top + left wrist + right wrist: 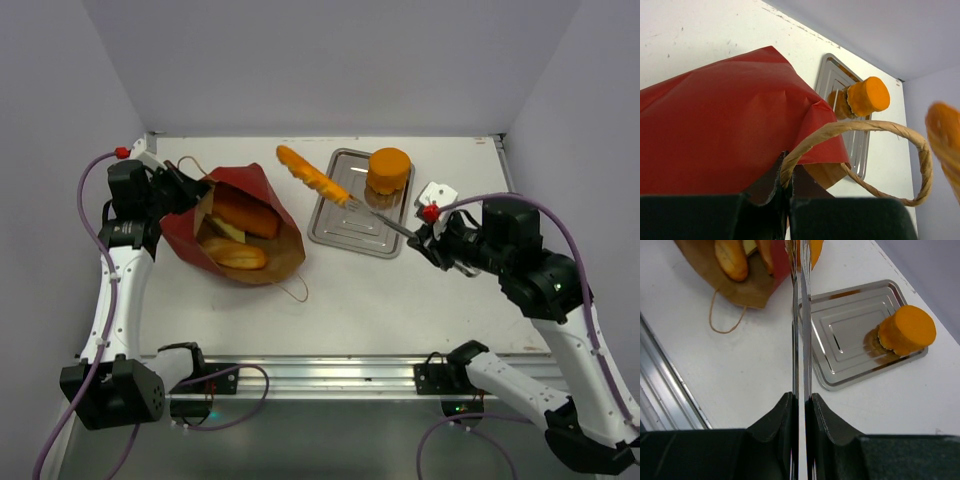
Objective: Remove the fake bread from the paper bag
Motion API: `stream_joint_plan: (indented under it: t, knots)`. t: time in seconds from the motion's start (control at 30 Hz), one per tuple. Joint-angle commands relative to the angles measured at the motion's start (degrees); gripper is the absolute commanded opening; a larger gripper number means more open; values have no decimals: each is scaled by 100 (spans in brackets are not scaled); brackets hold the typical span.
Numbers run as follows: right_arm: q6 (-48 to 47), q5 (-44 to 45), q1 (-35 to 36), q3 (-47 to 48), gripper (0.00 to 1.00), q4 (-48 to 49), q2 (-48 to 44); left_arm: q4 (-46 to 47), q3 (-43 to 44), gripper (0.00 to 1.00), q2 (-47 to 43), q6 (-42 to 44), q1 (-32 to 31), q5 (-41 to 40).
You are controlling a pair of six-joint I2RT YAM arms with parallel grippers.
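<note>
Fake bread [237,255] — baguette [312,175] out, pinched at tips of metal tongs [385,218] clenched in right pincer [428,232]; ahead-left of it, long axis roughly in line with tongs, tray [348,230] between. Round bun [388,170] on tray's far end. Rest inside paper bag [183,236], rim clamped by left pincer [185,192] — mouth toward right arm.

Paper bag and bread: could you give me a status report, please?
Left gripper shut on paper bag. Right gripper shut on tongs pinching baguette at tray edge. Rolls inside bag. Nothing obstructing.
</note>
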Motion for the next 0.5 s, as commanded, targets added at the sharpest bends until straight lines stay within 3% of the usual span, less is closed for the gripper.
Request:
stream_joint_plan:
  t: [0.0,0.27,0.47]
  knots:
    - [527,656,-399,-34,0,710,369,-33,62,0,-178,147,38,72]
    - [1413,-688,-1779,-640,0,1255,1484,46,-26,0,-214,350,38,335]
    - [2029,-1454,-2062,-1159,0,1922,2022,222,-166,0,-231,394,29,573]
